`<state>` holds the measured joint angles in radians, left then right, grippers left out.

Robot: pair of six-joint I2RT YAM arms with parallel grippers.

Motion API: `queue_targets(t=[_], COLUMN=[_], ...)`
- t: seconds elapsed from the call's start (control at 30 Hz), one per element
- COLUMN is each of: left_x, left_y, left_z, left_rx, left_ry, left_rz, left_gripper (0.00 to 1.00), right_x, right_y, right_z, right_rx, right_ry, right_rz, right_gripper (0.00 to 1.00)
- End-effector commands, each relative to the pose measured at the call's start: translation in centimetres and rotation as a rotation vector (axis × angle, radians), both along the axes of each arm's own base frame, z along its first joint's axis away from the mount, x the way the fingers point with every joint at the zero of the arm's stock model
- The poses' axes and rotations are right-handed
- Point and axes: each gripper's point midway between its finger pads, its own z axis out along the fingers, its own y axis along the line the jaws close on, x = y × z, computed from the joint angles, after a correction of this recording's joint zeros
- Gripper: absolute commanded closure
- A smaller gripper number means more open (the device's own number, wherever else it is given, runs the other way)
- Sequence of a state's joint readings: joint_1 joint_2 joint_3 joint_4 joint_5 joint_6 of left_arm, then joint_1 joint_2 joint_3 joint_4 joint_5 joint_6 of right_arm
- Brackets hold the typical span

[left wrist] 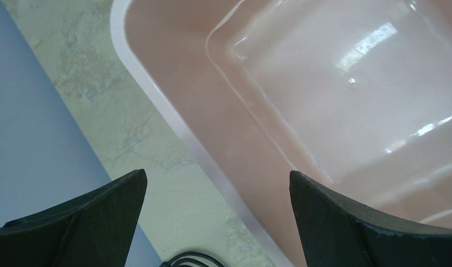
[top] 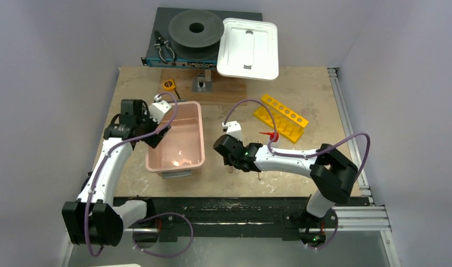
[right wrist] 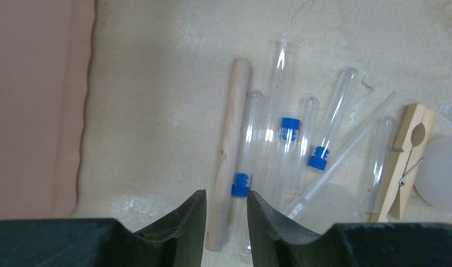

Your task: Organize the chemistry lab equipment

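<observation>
Beside the pink bin (top: 202, 136), our right arm (top: 284, 158) stretches low across the table. The right gripper (right wrist: 226, 194) has its jaws narrowed above the near end of a wooden stick (right wrist: 229, 139); there is nothing between them. Only the right wrist view shows the blue-capped tubes (right wrist: 290, 128) alongside. Our left gripper (left wrist: 217, 173) gapes wide over the bin's rim.

The tan bench (top: 312, 89) carried a pink tub (top: 176, 139) at left, a yellow holed rack (top: 282, 118) at right, and a small yellow tape measure (top: 168, 84) at the back. Right of the tub lay clear blue-capped tubes (right wrist: 287, 133), a wooden stick (right wrist: 229, 150) and a wooden clamp (right wrist: 407, 161).
</observation>
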<state>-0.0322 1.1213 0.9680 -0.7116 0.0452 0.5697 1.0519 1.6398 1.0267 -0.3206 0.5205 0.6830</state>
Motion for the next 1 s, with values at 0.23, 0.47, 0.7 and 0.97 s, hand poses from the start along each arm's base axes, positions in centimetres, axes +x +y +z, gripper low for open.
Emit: queue_targets(t=[0.23, 0.47, 0.7, 0.97], left_x=[3.3, 3.4, 1.6, 0.5], left_y=[3.7, 3.2, 0.0, -1.8], left_z=[3.0, 4.5, 6.8, 8.1], left_rx=[0.180, 0.131, -0.050, -0.143], left_ry=[-0.143, -0.169, -0.165, -0.162], left_rz=[0.071, 0.089, 0.042, -0.005], left_gripper=[0.00, 0.00, 0.00, 0.00], right_x=[3.1, 4.9, 5.3, 5.4], right_y=[-2.1, -1.8, -1.4, -1.1], right_z=[0.3, -0.3, -2.2, -3.0], right_rx=[0.060, 0.042, 0.021, 0.012], right_ry=[-0.025, -0.021, 0.004, 0.018], right_rz=[-0.105, -0.099, -0.096, -0.101], right_gripper=[0.71, 0.75, 0.78, 0.77])
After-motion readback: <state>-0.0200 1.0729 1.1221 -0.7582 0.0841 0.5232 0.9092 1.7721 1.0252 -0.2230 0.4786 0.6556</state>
